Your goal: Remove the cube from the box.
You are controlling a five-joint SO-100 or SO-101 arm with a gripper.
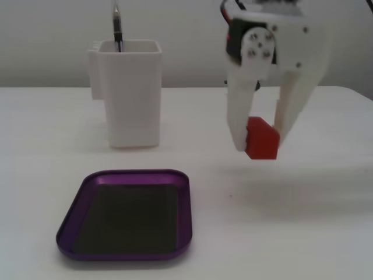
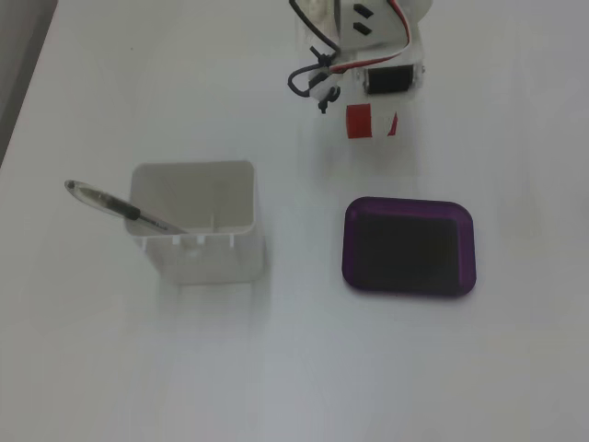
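Observation:
The red cube [image 1: 262, 139] is clamped between the white fingers of my gripper [image 1: 260, 146] and hangs a little above the table. It is to the right of and beyond the purple box [image 1: 125, 174] in a fixed view. The box's dark floor is bare. In the top-down fixed view the cube [image 2: 358, 121] shows under the gripper [image 2: 373, 124], above the box [image 2: 409, 203] in the picture and outside its rim.
A tall white square container [image 1: 133, 93] with a pen [image 1: 117, 26] stands behind the box; it also shows in the top-down fixed view [image 2: 195, 247] left of the box. The table [image 1: 303, 221] is plain white.

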